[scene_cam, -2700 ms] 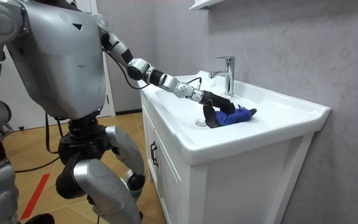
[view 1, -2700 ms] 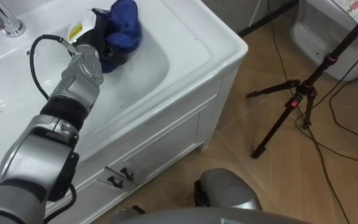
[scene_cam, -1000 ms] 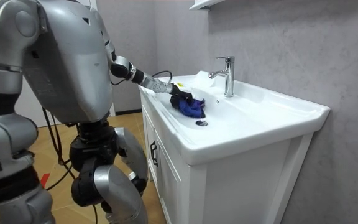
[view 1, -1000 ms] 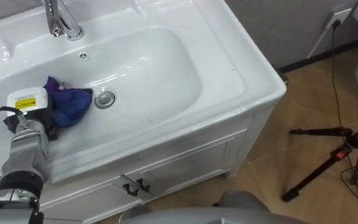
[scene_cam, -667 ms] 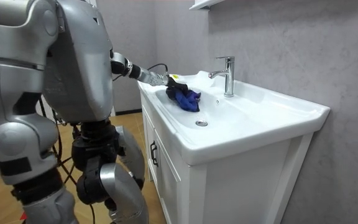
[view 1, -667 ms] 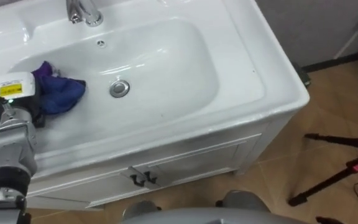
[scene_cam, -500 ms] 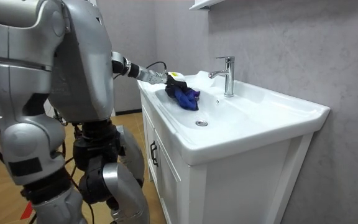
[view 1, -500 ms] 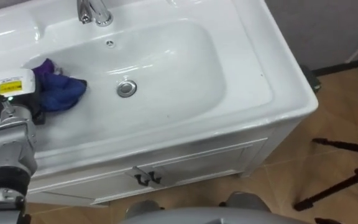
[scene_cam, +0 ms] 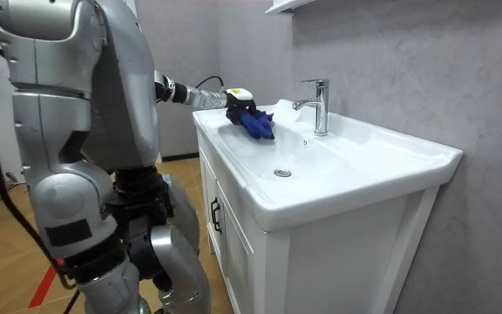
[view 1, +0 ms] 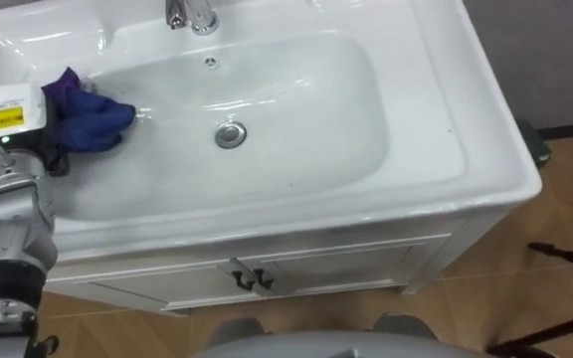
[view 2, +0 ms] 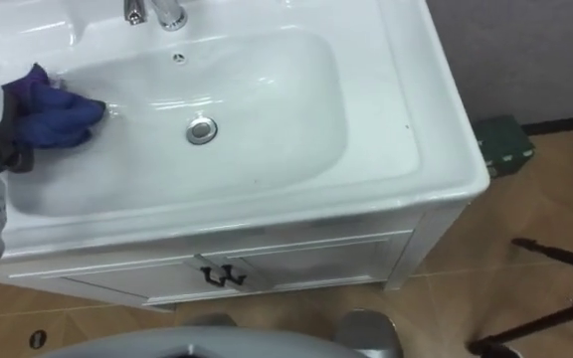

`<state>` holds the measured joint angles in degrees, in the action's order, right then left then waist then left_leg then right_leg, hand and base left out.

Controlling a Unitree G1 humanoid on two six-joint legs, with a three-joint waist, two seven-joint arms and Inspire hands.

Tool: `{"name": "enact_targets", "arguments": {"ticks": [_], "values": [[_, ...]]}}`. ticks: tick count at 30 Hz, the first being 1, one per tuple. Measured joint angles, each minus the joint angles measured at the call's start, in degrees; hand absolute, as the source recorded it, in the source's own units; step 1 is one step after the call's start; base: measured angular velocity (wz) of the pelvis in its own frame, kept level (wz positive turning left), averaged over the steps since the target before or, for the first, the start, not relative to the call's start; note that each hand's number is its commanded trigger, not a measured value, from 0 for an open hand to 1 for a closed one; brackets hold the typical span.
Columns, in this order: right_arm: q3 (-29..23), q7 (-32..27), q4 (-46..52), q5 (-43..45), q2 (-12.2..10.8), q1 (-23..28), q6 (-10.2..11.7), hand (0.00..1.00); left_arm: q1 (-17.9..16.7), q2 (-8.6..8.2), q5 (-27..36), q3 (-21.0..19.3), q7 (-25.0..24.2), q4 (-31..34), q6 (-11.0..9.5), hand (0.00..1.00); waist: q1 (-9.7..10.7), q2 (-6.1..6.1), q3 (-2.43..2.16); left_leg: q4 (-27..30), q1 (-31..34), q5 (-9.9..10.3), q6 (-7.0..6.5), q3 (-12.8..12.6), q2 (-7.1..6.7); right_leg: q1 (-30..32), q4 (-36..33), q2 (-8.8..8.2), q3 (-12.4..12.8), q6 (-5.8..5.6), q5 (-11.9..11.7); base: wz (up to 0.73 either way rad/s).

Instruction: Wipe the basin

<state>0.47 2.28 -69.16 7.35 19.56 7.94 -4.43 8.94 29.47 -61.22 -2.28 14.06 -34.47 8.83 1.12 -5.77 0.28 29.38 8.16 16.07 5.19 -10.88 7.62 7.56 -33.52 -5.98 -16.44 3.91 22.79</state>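
Here, left hand (view 1: 38,144) clenched on blue cloth (view 1: 90,119); cloth bunched just beyond it, at basin (view 1: 296,109) left end.

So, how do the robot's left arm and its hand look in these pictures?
The left arm is built of silver-grey metal segments with black joints between them. A black cable loops beside the wrist. The left hand is dark, and its back carries a white tag with a yellow label.

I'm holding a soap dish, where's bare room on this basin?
The right rim of the basin is bare, also the bowl right of the drain. The left end is crowded: left hand and cloth. The faucet takes the back middle.
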Motion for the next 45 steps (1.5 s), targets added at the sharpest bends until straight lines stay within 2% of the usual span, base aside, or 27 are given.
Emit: {"name": "enact_targets", "arguments": {"ticks": [2, 7, 13, 16, 25, 33, 39, 42, 45], "values": [[0.54, 0.47, -0.18, -0.01, 0.14, 0.03, 0.76, 0.00, -0.11, 0.42, 0.91, -0.06, 0.50, 1.53, -0.02, 1.00, 0.08, 0.22, 0.20, -1.03, -0.88, -0.29, -0.17, 0.11, -0.63, -0.68, 0.38, -0.44, -0.18, -0.39, -0.05, 0.07], [0.53, 2.12, -0.83, 0.06, 0.18, 0.17, 1.40, 0.00, -3.26, 0.38, 0.97, -0.15, 0.50, 8.41, -0.36, 1.00, 0.26, 0.60, 0.06, -2.55, -2.45, -0.87, -0.66, 0.25, -1.26, -3.01, 2.73, -0.43, -0.54, -1.46, -0.49, 0.09], [0.54, 2.93, -1.93, 0.46, 0.17, 1.20, 2.04, 0.00, -4.13, 0.32, 1.12, -0.28, 2.09, 16.52, -1.58, 1.00, 0.14, 1.17, 0.11, -3.81, -2.99, -0.89, -0.70, 0.14, -1.74, -3.58, 4.16, -0.30, -0.90, -2.03, -1.24, 0.01], [0.55, 2.92, -2.00, 0.44, 0.17, 1.68, 2.01, 0.00, -4.13, 0.32, 1.10, -0.28, 3.69, 18.32, -1.87, 1.00, 0.23, 0.84, -0.03, -3.86, -3.09, -0.89, -0.71, 0.15, -1.60, -3.92, 4.94, -0.02, -0.75, -2.02, -1.58, -0.04], [0.56, 3.03, -1.89, 1.05, 0.16, 3.78, 1.90, 0.00, -4.22, 0.31, 3.16, -0.28, 4.53, 19.93, -3.02, 1.00, 0.21, 0.59, -0.08, -4.29, -5.04, -0.89, -0.70, -0.19, -1.39, -5.56, 6.09, 0.19, 0.27, -1.96, -1.61, -0.07], [0.52, 3.78, -1.60, 2.21, 0.14, 3.72, 1.85, 0.00, -4.34, 0.31, 3.19, -1.53, 5.87, 21.09, -3.01, 1.00, 0.07, 0.36, -0.18, -6.34, -7.14, -0.89, -0.69, -0.66, -1.55, -6.77, 6.95, 0.43, 0.63, -2.11, -1.75, -0.02], [0.42, 4.15, -1.64, 2.55, 0.15, 3.43, 1.77, 0.00, -5.42, 0.30, 3.24, -4.26, 7.99, 20.30, -2.97, 1.00, -0.06, 0.26, -0.23, -7.98, -8.06, -1.06, -0.47, -0.72, -1.96, -6.77, 6.86, 0.31, 0.76, -2.13, -1.75, -0.02], [0.47, 4.79, -1.63, 2.55, 0.14, 3.44, 1.69, 0.00, -7.26, 0.30, 3.20, -5.50, 7.99, 19.87, -2.91, 1.00, -0.28, 0.13, -0.27, -8.26, -8.42, -1.08, -0.51, -0.64, -2.26, -6.90, 6.85, 0.19, 0.85, -2.21, -1.76, -0.03], [0.46, 5.32, -1.77, 2.60, 0.13, 3.44, 0.98, 0.00, -8.95, 0.28, 3.11, -6.55, 7.96, 19.83, -2.82, 1.00, -1.39, 0.18, -0.20, -8.71, -8.74, -1.08, -0.51, -0.66, -2.42, -6.79, 6.87, 0.21, 1.33, -2.34, -1.83, -0.07]]}}
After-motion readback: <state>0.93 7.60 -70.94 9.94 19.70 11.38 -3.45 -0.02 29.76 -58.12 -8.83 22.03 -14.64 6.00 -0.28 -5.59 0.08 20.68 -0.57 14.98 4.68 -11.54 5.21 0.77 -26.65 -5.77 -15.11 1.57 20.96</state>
